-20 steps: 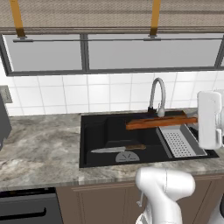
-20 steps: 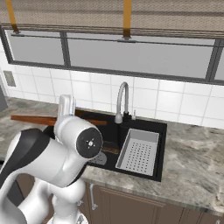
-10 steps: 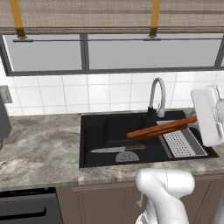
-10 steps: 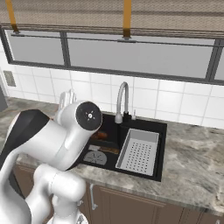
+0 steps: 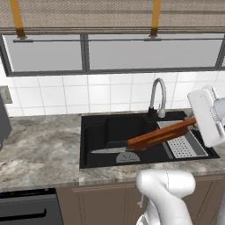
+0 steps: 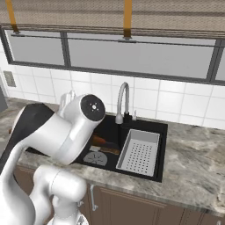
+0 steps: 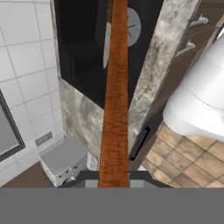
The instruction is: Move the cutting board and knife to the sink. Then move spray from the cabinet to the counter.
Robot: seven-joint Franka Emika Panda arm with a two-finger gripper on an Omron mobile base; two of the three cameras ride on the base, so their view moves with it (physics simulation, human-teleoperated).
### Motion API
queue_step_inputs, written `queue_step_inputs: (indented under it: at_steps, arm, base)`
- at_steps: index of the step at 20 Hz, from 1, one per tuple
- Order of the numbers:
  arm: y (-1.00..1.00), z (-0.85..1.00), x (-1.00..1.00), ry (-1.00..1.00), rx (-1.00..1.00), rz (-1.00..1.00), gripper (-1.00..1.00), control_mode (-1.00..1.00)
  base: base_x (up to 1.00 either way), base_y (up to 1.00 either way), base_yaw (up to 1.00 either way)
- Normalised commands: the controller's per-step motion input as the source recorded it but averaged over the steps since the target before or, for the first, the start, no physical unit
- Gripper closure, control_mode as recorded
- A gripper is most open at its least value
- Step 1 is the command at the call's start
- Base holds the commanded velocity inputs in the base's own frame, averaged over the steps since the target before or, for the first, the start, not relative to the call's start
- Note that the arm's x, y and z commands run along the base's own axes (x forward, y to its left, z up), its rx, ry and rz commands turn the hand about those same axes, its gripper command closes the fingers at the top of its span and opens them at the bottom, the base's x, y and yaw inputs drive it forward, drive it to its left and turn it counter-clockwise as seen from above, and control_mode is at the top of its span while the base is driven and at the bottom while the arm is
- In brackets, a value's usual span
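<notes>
Gripper [image 7: 113, 186] is clamped on the cutting board [image 5: 160, 134], jaws closed tight on its edge at the right end. Board is off the bench [image 5: 39, 151], tilted: right end high by the white hand, left end dipping down into the sink [image 5: 94, 132]. In hand view the board runs edge-on as a narrow reddish-brown strip straight up from the gripper, over the black basin.

No brand, label or readable writing anywhere.

Inside the sink: knife [image 5: 112, 150] lies flat on the basin floor near the front wall, blade pointing left; handle end is partly under the board's low end. Just in front of it a round grey drain [image 5: 128, 157], half cut off by the sink's front rim. Grey perforated tray [image 5: 182, 145] sits in the right part of the basin, under and behind the raised board. Curved chrome faucet [image 5: 157, 96] stands at the back rim, close behind the board's upper half. White tile wall and windows w/ blinds behind.

Right base view: arm blocks most of the basin's left side; only a bit of the board shows past the elbow, beside the drain, w/ tray and faucet clear to the right. Dark appliance front at lower left of left base view is cut off.
</notes>
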Motion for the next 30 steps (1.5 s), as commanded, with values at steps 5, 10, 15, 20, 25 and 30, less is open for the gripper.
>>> queue_step_inputs:
  at_steps: [5, 10, 15, 20, 25, 30]
  arm:
    - [0.04, -0.30, 0.00, -0.14, 0.03, 0.00, 1.00, -1.00]
    - [0.01, -0.30, 0.19, -0.08, 0.06, 0.00, 1.00, -1.00]
    - [0.00, -0.21, 0.58, 0.05, 0.01, 0.00, 1.00, -1.00]
    - [0.00, -0.17, 0.62, 0.13, 0.00, 0.00, 1.00, -1.00]
    - [0.00, -0.37, 0.38, 0.01, -0.01, 0.00, 1.00, -1.00]
    - [0.00, -0.43, 0.36, 0.00, -0.04, 0.00, 1.00, -1.00]
  base:
    - [0.00, 0.00, 0.00]
    - [0.00, 0.00, 0.00]
    - [0.00, 0.00, 0.00]
    - [0.00, 0.00, 0.00]
    - [0.00, 0.00, 0.00]
    - [0.00, 0.00, 0.00]
